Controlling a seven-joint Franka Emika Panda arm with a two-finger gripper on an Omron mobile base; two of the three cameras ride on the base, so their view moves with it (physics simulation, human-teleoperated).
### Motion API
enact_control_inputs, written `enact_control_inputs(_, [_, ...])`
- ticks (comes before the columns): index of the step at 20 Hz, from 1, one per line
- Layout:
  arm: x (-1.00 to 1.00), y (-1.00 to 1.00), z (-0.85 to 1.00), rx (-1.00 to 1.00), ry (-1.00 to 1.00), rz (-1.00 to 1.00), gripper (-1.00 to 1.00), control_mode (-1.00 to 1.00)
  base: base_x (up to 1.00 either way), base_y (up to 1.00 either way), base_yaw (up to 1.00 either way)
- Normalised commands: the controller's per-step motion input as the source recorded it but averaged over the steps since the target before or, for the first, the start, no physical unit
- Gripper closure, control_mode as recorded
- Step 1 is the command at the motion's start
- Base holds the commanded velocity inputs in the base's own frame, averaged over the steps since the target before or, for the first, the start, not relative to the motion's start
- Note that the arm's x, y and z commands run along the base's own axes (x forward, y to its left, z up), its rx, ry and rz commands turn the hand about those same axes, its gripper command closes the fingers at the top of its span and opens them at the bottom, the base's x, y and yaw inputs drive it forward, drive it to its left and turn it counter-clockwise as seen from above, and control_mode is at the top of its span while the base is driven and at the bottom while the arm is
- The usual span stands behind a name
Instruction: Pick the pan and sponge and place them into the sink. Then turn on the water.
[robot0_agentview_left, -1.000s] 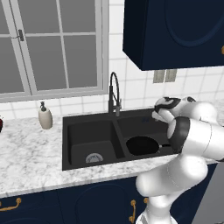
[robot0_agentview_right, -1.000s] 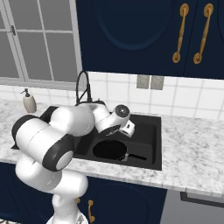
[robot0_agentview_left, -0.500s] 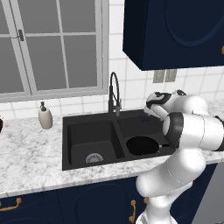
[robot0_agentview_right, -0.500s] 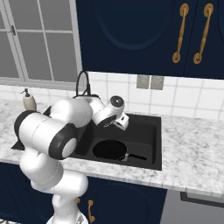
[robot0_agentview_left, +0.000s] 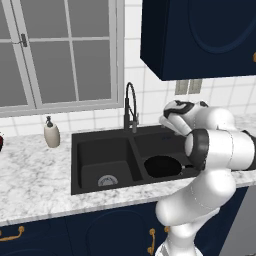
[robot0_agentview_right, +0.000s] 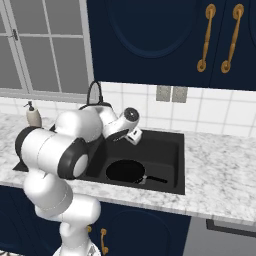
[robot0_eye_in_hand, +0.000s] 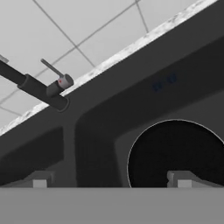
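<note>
Above the sink's right basin, the fingers are hanging spread apart and empty, while the pan is lying in that basin near the front edge.

Matte black sink, smooth black pan, speckled marble-look counter, glossy white wall tiles, possibly ceramic

Black spring faucet behind basins; beige soap dispenser on marble counter, below window; navy cabinets overhead.
</note>
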Motion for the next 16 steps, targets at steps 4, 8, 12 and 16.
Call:
enact_control_inputs(4, [0.11, 0.24, 0.1, 0.07, 0.0, 0.0, -1.0, -1.0, 0.0, 0.0, 0.0])
enact_control_inputs(8, [0.03, 0.16, 0.15, 0.07, 0.0, 0.0, -1.0, -1.0, 0.0, 0.0, 0.0])
enact_control_inputs(12, [0.06, 0.02, 0.13, 0.06, 0.0, 0.0, -1.0, -1.0, 0.0, 0.0, 0.0])
enact_control_inputs(16, [0.01, 0.0, 0.01, 0.04, 0.05, 0.0, -1.0, -1.0, 0.0, 0.0, 0.0])
